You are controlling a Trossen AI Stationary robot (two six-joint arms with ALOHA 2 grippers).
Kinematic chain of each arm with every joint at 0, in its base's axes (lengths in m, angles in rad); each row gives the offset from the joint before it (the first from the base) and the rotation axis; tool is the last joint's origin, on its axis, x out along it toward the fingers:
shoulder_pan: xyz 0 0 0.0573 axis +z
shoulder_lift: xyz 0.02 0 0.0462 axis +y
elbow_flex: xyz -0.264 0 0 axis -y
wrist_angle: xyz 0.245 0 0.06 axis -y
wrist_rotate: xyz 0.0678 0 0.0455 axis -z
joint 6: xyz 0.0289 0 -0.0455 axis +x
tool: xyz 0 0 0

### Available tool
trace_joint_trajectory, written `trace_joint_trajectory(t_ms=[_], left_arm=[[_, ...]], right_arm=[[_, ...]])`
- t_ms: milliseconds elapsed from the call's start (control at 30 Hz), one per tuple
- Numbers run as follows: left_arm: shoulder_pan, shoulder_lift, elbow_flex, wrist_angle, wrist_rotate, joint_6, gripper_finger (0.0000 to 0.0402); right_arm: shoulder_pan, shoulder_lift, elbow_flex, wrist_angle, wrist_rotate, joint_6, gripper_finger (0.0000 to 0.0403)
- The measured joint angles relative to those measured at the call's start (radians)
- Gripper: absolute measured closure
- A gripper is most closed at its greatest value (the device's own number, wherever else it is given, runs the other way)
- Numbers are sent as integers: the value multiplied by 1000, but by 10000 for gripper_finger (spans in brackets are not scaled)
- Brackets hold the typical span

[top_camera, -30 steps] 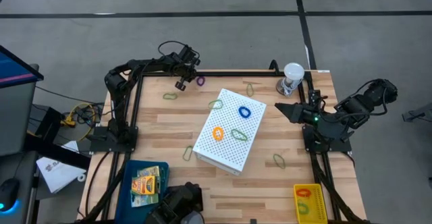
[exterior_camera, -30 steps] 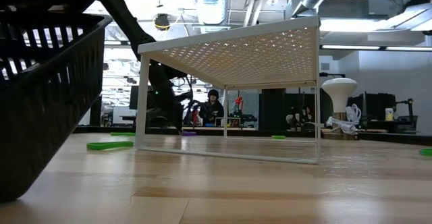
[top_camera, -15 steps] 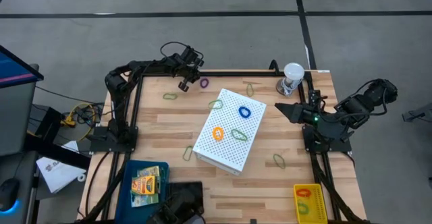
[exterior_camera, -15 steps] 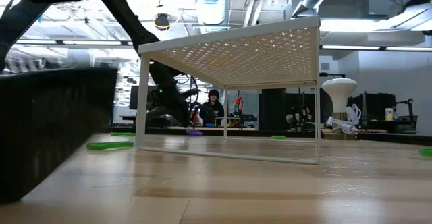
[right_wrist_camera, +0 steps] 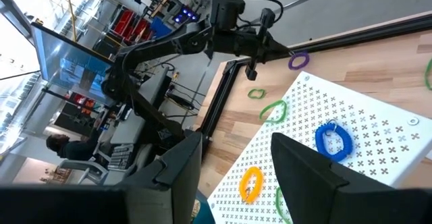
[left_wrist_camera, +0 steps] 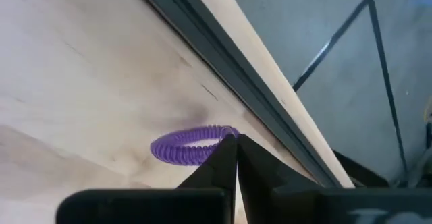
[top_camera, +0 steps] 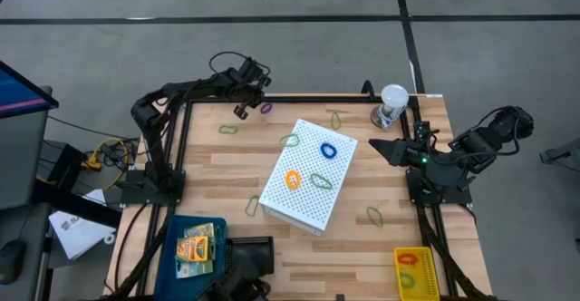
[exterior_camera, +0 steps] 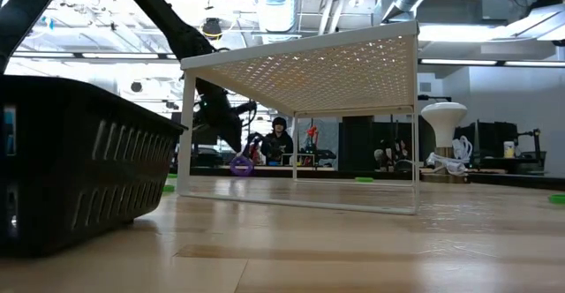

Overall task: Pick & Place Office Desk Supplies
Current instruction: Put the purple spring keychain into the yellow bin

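While pinching the purple band [left_wrist_camera: 189,145] off the tabletop [top_camera: 227,160] at 11 o'clock, left end effector [top_camera: 245,111] is clamped on it for carrying | right end effector [right_wrist_camera: 229,177] waits at 3 o'clock, fingers apart, empty.

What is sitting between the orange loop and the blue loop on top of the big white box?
Nothing: in the high view, only bare perforated white box top separates the orange loop from the blue loop.
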Motion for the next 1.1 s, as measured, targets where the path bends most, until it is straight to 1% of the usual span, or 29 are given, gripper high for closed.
trace_joint_trajectory(t_ms=[200, 267, 467, 633, 767, 933, 1100], left_arm=[[-28, -61, 0, -8, -2, 57, 401], [-41, -79, 0, -34, -7, 89, 401], [-78, -148, 0, -142, -23, 247, 401], [-130, -226, 0, -219, -90, 339, 401], [-166, -285, 0, -244, -110, 412, 401], [-221, -356, 0, -315, -168, 461, 401], [-290, -402, 0, -357, -170, 530, 401]], right_arm=[[0, 0, 0, 1, 1, 2, 227], [0, 0, 0, 1, 1, 2, 227], [0, 0, 0, 0, 2, -5, 227], [0, 1, 0, 0, 2, -7, 227], [0, 17, 0, -3, 3, -9, 227], [0, 52, 0, 0, 0, 15, 227], [10, 87, 0, 2, -4, 55, 227]])
